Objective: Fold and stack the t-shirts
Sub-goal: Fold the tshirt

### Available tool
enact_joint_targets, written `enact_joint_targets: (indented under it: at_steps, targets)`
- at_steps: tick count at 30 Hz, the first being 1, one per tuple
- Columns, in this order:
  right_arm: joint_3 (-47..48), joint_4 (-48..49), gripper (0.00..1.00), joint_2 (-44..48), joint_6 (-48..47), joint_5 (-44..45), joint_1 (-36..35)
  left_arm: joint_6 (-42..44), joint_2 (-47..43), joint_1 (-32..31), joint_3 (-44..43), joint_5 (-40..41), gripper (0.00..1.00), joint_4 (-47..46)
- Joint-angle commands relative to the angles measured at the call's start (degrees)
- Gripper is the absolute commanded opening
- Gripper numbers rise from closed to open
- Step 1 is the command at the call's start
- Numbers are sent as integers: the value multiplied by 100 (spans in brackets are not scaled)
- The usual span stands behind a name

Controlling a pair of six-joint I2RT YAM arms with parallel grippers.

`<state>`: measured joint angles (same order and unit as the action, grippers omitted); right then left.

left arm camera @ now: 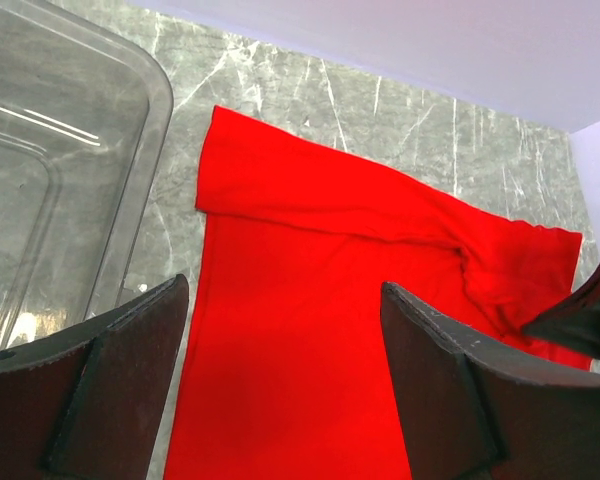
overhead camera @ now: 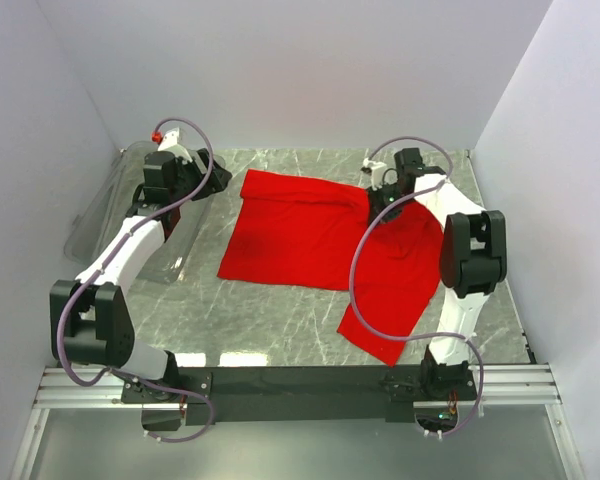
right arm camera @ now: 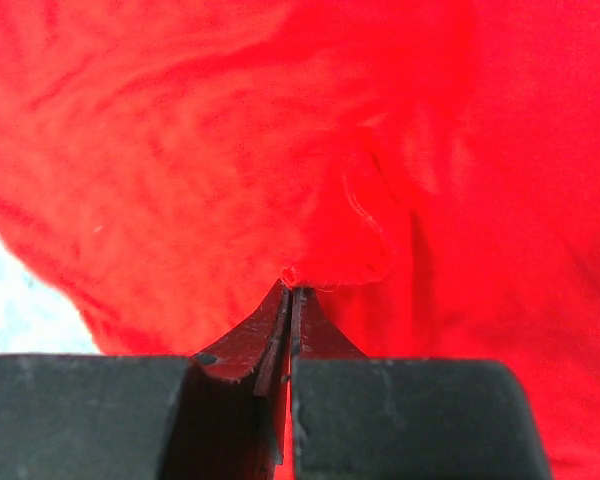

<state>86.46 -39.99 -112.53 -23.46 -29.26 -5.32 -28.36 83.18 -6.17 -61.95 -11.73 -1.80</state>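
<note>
The plain bright red t-shirt [overhead camera: 300, 240] lies partly folded on the marble table, one part trailing toward the near right. My right gripper [overhead camera: 385, 207] sits at the shirt's far right part. In the right wrist view its jaws are pressed together, with a small pinch of the red t-shirt [right arm camera: 180, 150] at the tips of that gripper [right arm camera: 291, 285]. My left gripper [overhead camera: 215, 180] hovers off the shirt's far left corner, beside the bin. Its fingers stand wide apart in the left wrist view [left arm camera: 283, 290], with only the red t-shirt [left arm camera: 310, 300] showing below them.
A clear plastic bin [overhead camera: 110, 215] stands at the table's left edge, its rim [left arm camera: 150, 150] close to the left fingers. White walls close in the back and both sides. The right arm's tip [left arm camera: 580, 320] shows at the right edge of the left wrist view.
</note>
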Motion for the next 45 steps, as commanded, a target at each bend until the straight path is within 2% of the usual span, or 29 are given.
enact_joint_targets:
  at_steps: [1,4,9,13,15,17,18,21,27,31,35,39,45]
  targets:
    - [55,-387,0,188,-589,-397,-162,-56,-258,2,34,-93,82,-233]
    - [187,-614,0,126,-835,-615,-276,-73,-302,2,60,-93,83,-233]
    - [574,-1326,1,-84,-1818,-766,-399,-73,-355,2,113,-84,83,-241]
    - [715,-1880,15,-287,-2346,-625,-601,-108,-320,2,140,-128,83,-285]
    - [575,-1794,23,-173,-2374,-651,-628,-100,-302,2,105,-128,82,-268]
    - [435,-1680,28,89,-2460,-678,-584,-91,-311,2,70,-128,82,-259]
    - [355,-1636,38,204,-2531,-713,-567,-73,-320,2,69,-128,83,-242]
    - [30,-1776,48,679,-3259,-740,-558,-64,-302,2,78,-119,83,-242]
    - [-410,-1951,47,900,-4042,-213,-101,-82,-328,2,140,-128,83,-303]
    - [-857,-1637,43,934,-4123,454,329,-56,-355,11,184,-119,83,-294]
    - [-1183,-1301,37,970,-4026,1087,392,-99,-328,11,254,-163,83,-364]
    - [-1236,-1126,36,865,-3824,1141,400,-117,-311,11,263,-190,83,-382]
    - [-1114,-967,41,671,-3736,1124,374,-108,-328,11,271,-190,82,-373]
